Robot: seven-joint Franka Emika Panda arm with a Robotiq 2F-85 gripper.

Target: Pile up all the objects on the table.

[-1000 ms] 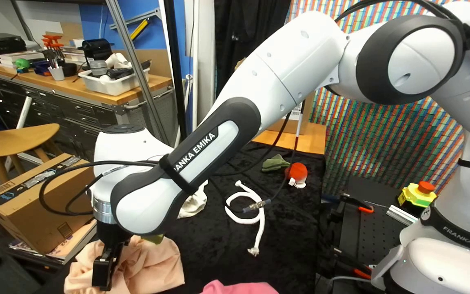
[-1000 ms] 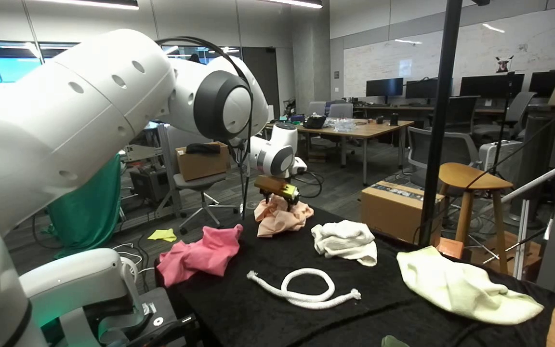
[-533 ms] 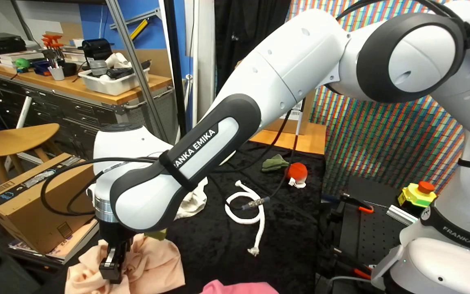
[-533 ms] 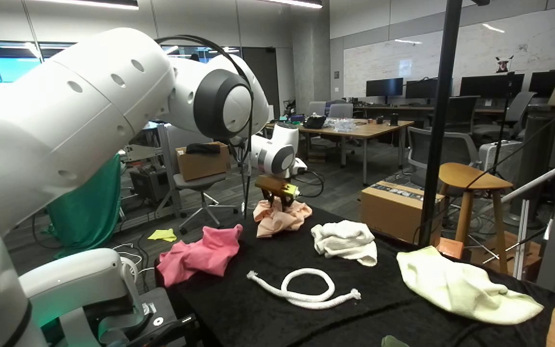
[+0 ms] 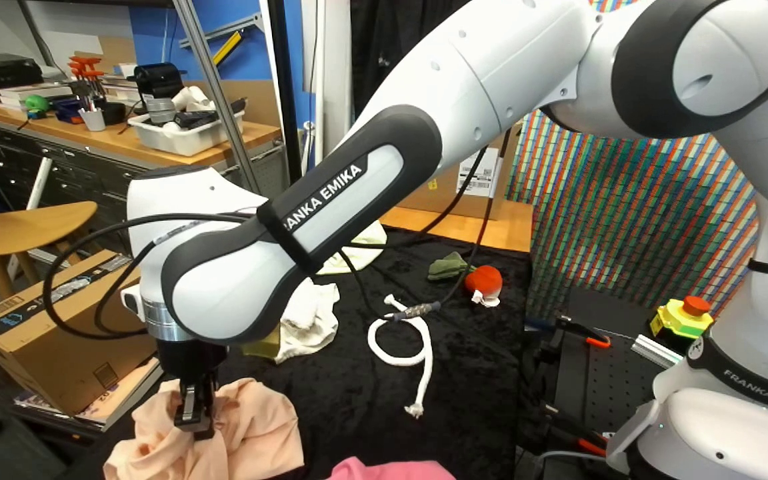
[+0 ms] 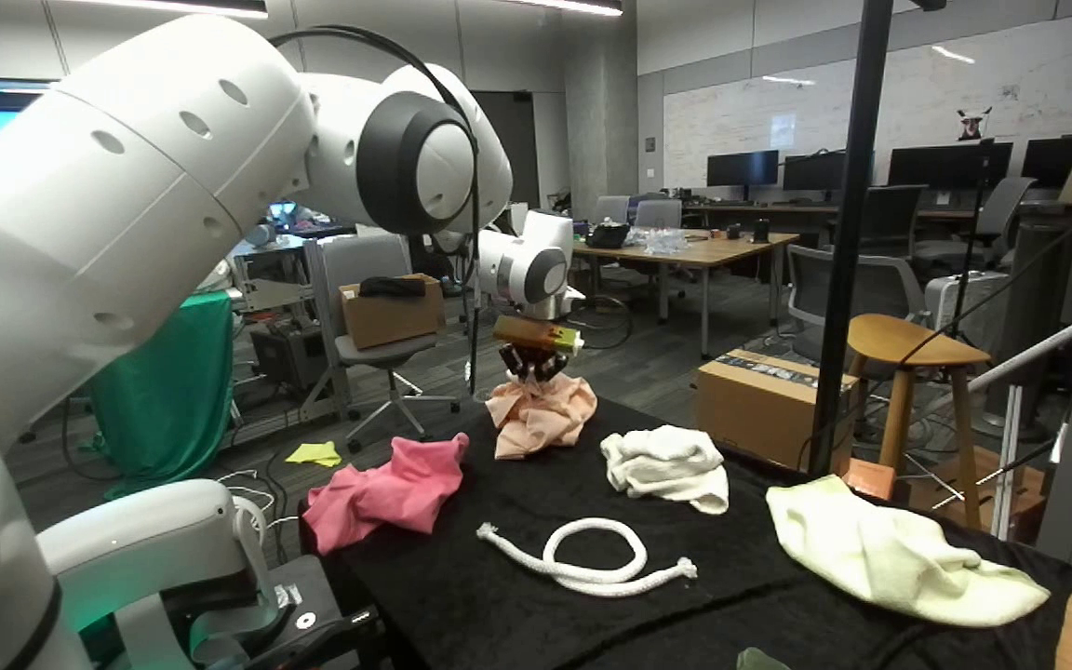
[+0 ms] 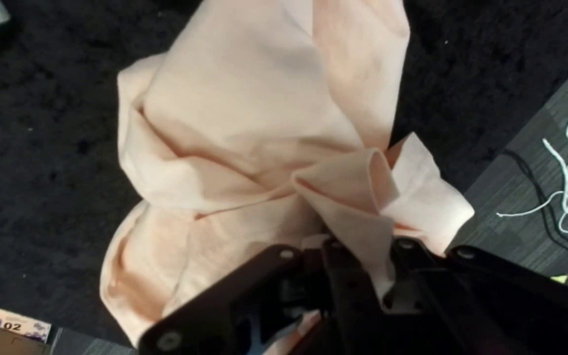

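"Peach cloth [image 6: 543, 423]: position?"

"Bunched on the black-topped bench [image 6: 499, 614], between 11 and 12 o'clock from the white rope [image 6: 596, 575] in an exterior view."

"Condition of hand [image 7: 369, 256]?"

"Closed almost fully on a fold of the peach cloth, as read from the wrist view."

"Others, by the same dial?"

"Pink cloth [image 6: 387, 493] near 10 o'clock, white cloth [image 6: 666, 465] at 1, pale yellow cloth [image 6: 904, 558] at 3. Also, in an exterior view: red ball-like item [image 5: 484, 280] between 1 and 2 o'clock from the rope."

Arm [image 5: 491, 73] outstretched, bent; wrist [image 5: 165, 320] vertical; pincer [image 7: 367, 251] pointing down, jaws nearly together.
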